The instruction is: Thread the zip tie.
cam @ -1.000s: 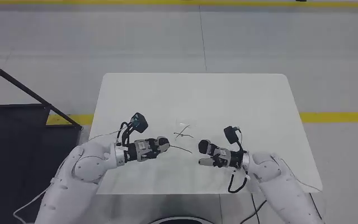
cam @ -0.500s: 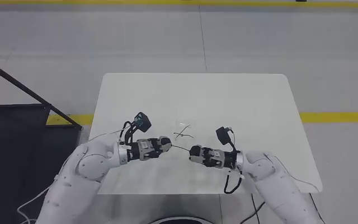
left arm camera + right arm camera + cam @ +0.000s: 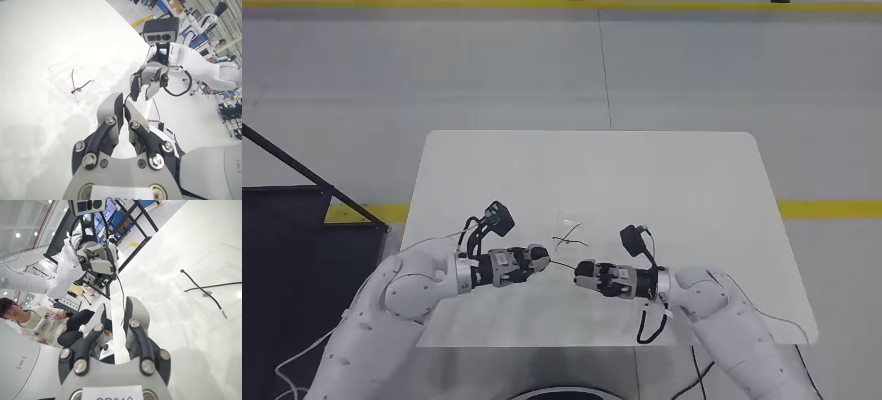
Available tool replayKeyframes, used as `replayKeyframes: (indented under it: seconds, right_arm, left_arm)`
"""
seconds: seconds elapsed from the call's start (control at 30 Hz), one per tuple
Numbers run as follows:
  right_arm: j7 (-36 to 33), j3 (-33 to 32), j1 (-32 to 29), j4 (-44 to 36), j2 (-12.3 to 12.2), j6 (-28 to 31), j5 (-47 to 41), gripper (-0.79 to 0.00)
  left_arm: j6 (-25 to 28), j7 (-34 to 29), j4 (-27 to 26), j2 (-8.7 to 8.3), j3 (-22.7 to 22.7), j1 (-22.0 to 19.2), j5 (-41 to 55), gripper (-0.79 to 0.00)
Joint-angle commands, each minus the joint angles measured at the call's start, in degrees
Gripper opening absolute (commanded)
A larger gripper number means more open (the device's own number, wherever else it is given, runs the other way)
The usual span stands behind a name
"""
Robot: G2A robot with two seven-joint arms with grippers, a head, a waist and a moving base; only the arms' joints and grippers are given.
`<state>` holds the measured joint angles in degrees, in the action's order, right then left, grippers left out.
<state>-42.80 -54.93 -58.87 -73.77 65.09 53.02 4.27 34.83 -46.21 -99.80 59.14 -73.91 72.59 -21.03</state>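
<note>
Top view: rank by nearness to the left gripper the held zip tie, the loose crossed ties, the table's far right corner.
1. The held zip tie, pinched in the left gripper.
2. The loose crossed ties, lying just beyond.
3. The far right corner, across the table.

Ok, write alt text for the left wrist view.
The left gripper, shut on a thin black zip tie, holds its free end up to the open right gripper facing it above the white table. Two more zip ties lie crossed on a clear tray.
</note>
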Motion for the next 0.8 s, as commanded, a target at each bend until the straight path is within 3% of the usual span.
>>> replayKeyframes:
  seconds: [0.0,0.3,0.53,0.77]
  right_arm:
    - [0.1,0.2,0.2,0.1,0.0,-0.2,0.0,-0.570]
    - [0.6,1.0,0.8,0.4,0.1,-1.3,-0.3,-0.711]
    - [0.4,1.4,1.1,0.5,0.0,-1.4,-0.6,-0.591]
    - [0.3,1.6,1.4,0.8,-0.1,-1.7,-1.2,-0.591]
  left_arm:
    - [0.0,0.0,0.2,-0.05,0.2,-0.2,0.2,-0.785]
    - [-0.2,-0.3,0.6,-0.25,1.2,-0.9,0.0,-0.785]
    - [-0.3,-0.1,0.8,-0.43,1.7,-1.3,-0.1,-0.785]
    - [-0.2,0.1,0.8,-0.64,2.0,-1.5,-0.1,-0.785]
